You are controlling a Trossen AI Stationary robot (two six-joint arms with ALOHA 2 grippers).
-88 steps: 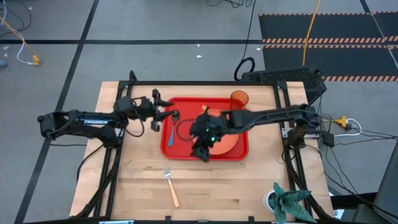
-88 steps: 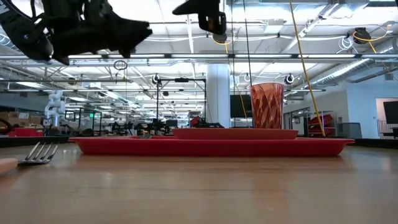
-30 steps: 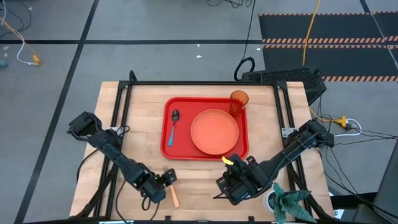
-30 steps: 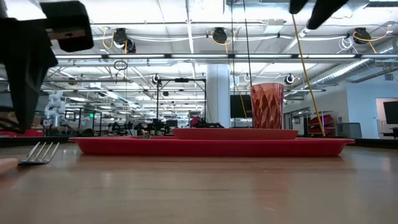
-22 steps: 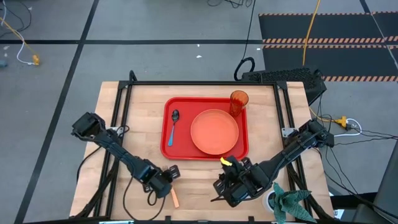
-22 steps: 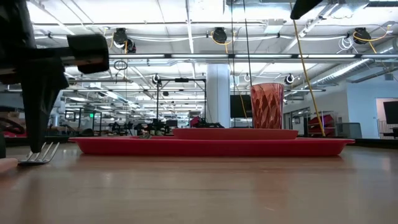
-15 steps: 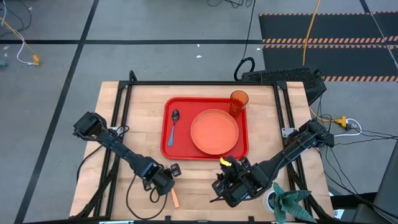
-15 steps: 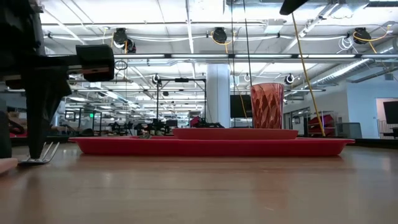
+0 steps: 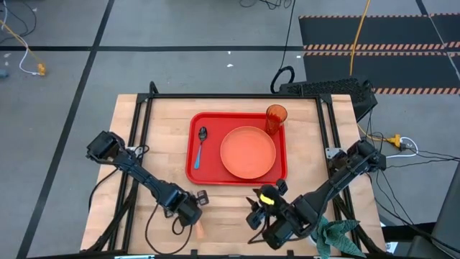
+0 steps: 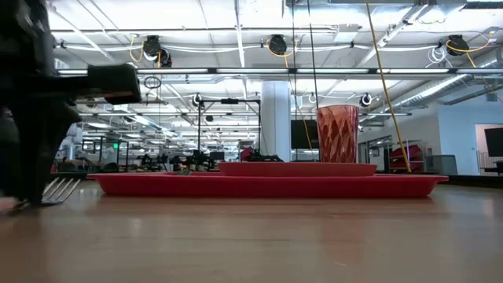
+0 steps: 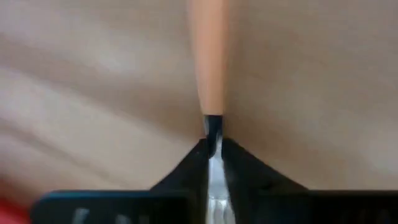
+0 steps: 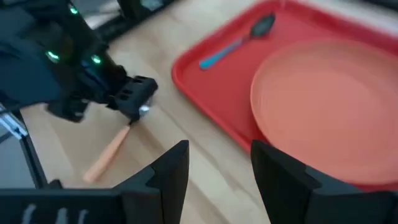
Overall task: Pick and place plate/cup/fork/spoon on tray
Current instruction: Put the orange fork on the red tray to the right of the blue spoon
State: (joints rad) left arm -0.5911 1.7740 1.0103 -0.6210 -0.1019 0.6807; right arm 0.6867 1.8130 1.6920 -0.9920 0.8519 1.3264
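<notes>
Left gripper: the dark two-finger left gripper [image 9: 192,209] is down on the wooden table [image 9: 230,216], at about 7 o'clock from the tray; in the left wrist view its fingers [image 11: 186,165] are pinched against the metal neck of the fork.
Fork: the small fork with silver tines and an orange-tan handle [image 11: 208,56] lies on the table's front part, off the tray; its handle sticks out past the fingertips toward 6 o'clock in the high view [image 9: 199,230], and in the low view the tines [image 10: 61,189] rest on the wood at the far left.
Right gripper: the dark right gripper [image 9: 257,216] hangs over the table at about 5 o'clock from the tray, fingers [image 12: 171,171] partly open with nothing between them.
Tray: the large red rectangular plastic tray [image 9: 192,169] with a raised rim sits at the table's middle.
Plate: the round flat orange-salmon plate [image 9: 248,152] lies inside the tray, right of centre.
Cup: the small translucent amber tumbler [image 9: 276,116] stands upright in the tray's 1 o'clock corner, just beside the plate.
Spoon: the small spoon with a dark bowl and thin light-blue handle [image 9: 199,150] lies along the tray's 9 o'clock side, bowl toward 12 o'clock.
</notes>
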